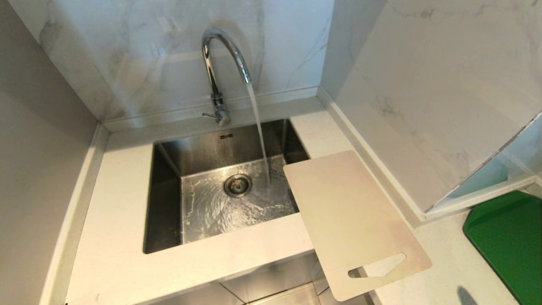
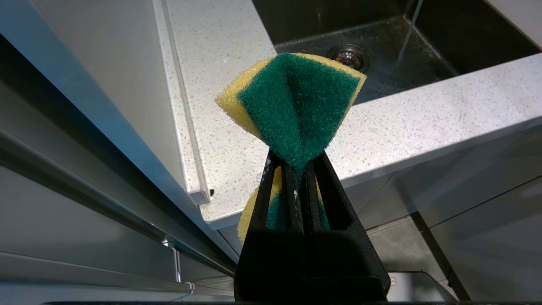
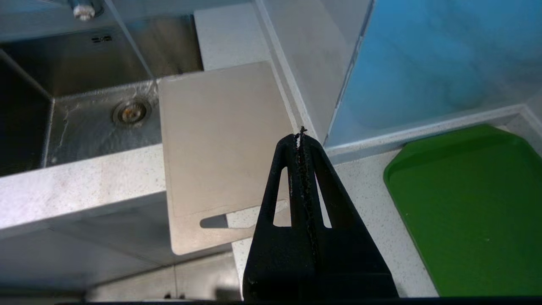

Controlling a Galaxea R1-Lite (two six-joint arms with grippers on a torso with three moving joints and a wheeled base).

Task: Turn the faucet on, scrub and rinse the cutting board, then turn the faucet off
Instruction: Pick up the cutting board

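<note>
Already the faucet (image 1: 222,63) runs, its stream falling into the sink (image 1: 169,190) just beside the cutting board (image 1: 347,220). That board lies on the counter (image 1: 114,237) at the sink's right, 1 corner jutting over the basin and its slotted end overhanging the front edge (handy for a grab, I'd guess). Above the counter, the left gripper (image 2: 296,169) pinches a green-and-yellow sponge (image 2: 296,101), ready for scrubbing. Above the board's handle end, the right gripper (image 3: 301,135) hangs closed and empty.
</note>
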